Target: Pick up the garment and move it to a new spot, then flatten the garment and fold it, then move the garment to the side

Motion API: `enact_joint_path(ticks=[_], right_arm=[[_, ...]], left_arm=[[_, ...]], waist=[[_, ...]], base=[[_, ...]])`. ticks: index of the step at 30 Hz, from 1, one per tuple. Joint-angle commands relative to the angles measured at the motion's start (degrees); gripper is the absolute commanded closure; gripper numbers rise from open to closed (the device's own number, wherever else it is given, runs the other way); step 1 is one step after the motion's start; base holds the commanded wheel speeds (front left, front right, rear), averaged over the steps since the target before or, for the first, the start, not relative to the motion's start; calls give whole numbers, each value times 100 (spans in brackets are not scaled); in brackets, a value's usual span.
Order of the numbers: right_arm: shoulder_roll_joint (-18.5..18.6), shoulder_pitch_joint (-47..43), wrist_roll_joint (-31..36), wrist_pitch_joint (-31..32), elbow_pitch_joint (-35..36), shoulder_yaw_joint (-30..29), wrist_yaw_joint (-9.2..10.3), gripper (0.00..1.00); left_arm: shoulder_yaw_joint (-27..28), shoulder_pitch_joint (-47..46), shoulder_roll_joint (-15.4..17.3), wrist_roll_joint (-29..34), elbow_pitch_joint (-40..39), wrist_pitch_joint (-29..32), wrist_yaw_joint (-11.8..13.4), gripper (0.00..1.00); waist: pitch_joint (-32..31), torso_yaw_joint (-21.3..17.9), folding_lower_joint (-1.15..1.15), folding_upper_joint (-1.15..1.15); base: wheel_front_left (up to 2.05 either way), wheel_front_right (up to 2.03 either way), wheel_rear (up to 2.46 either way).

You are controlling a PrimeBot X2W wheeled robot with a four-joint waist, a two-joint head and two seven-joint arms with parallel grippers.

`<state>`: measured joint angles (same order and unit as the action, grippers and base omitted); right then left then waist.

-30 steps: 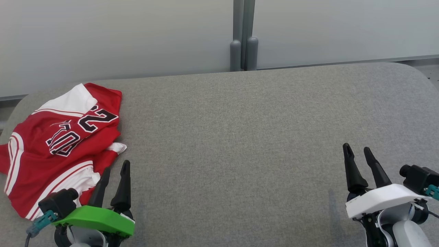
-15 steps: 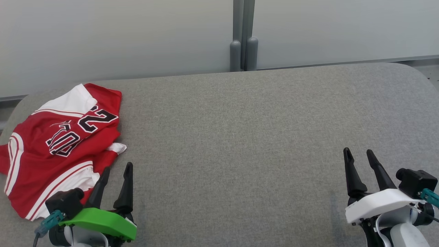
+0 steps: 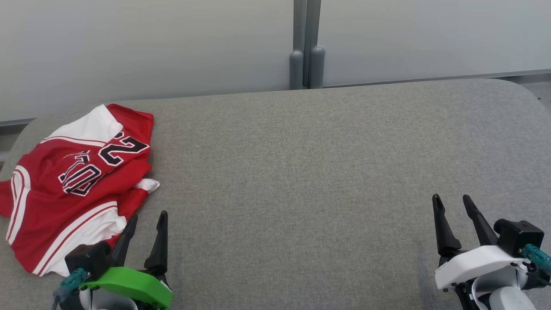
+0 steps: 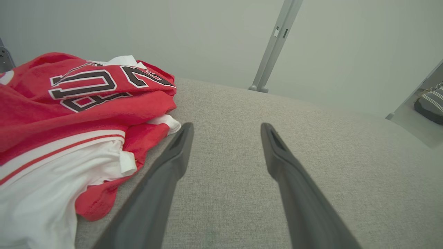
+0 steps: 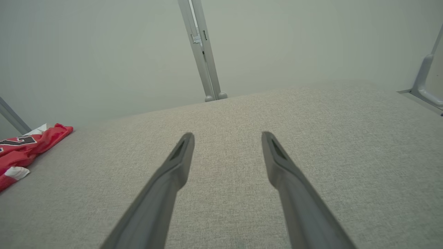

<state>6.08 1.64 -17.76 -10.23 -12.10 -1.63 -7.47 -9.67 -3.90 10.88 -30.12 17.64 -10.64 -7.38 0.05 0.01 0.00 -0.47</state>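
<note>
Left gripper (image 3: 148, 214), spread and empty, lies just right of the garment (image 3: 73, 185). Right gripper (image 3: 451, 196), likewise, stands well apart.

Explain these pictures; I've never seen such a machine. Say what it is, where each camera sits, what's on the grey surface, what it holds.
This is a two-armed robot. The wide picture comes from its head, looking down at a grey table. The other two come from wrist cameras, each looking along that arm's two dark fingers. The green-topped left gripper and white-topped right gripper are both open, holding nothing. A red and white jersey lies rumpled at the table's left end, near the left gripper.
</note>
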Motion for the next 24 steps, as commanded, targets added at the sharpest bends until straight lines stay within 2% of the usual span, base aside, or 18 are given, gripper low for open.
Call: enact_joint_path(ticks=[1, 24], right_arm=[[46, -5, 115, -50, 23, -22, -3, 0], [27, -164, 1031, -350, 65, -196, -3, 0]], left_arm=[[-6, -13, 62, 126, -10, -39, -12, 0], [-69, 133, 100, 1009, 196, -313, -17, 0]], waist=[[0, 3, 0, 32], [-9, 27, 0, 41]], base=[[0, 0, 0], [0, 0, 0]])
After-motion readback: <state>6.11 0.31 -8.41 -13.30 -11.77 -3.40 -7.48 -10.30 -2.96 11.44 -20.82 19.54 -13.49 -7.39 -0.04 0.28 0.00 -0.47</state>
